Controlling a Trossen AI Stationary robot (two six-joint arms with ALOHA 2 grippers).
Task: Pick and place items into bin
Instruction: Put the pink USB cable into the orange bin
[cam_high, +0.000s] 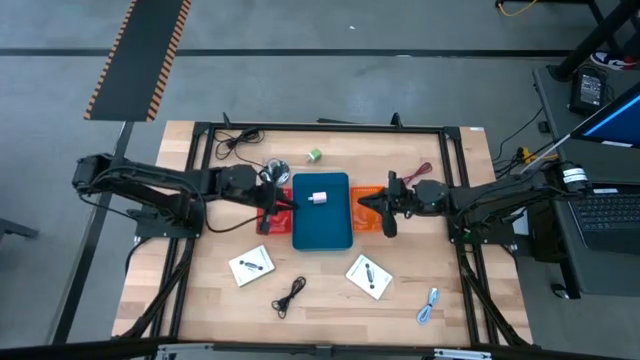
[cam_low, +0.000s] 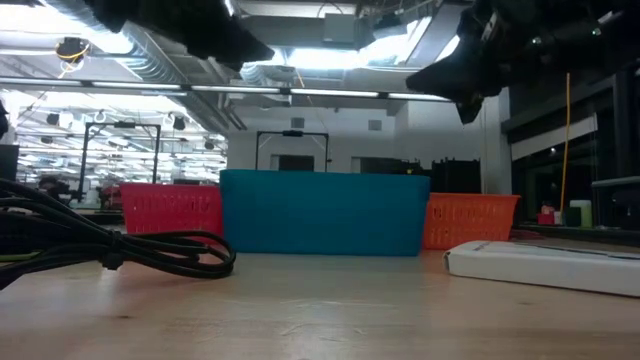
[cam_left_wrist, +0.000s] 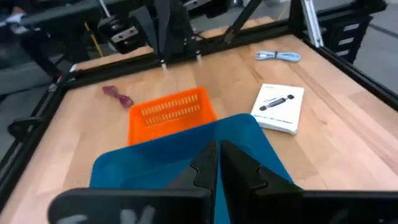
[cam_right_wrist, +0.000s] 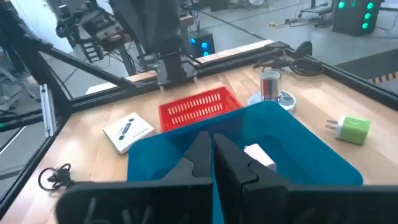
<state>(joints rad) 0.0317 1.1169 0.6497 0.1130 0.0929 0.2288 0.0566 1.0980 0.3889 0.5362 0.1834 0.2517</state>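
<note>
Left gripper (cam_high: 281, 200) over red basket (cam_high: 272, 212) at teal bin's (cam_high: 322, 235) 9 o'clock edge, fingers (cam_left_wrist: 205, 165) pressed together, nothing between them. Silver round object (cam_high: 273, 167) just at gripper's 12 o'clock; black cable (cam_high: 238, 141) farther toward 11 o'clock near table's (cam_high: 200, 300) far rail. Left card (cam_high: 251, 266) at bin's 7 o'clock, lying flat, well apart from it. Coiled black cable (cam_high: 289, 296) at bin's 6 to 7 o'clock, near front edge. Green cube (cam_high: 315, 155) at bin's 12 o'clock, outside it, close to silver object. Pale block (cam_high: 318, 197) inside bin, in far half. Right card (cam_high: 368, 276) at bin's 5 o'clock, flat on wood. Orange basket (cam_high: 369, 217) touching bin's 3 o'clock side. Right gripper (cam_high: 391, 215) above orange basket, fingers (cam_right_wrist: 202, 155) closed together, empty. Reddish cable (cam_high: 420, 170) at right gripper's 1 o'clock, loose on table. Blue-white cable (cam_high: 429, 306) at bin's 4 to 5 o'clock, near front right corner.
</note>
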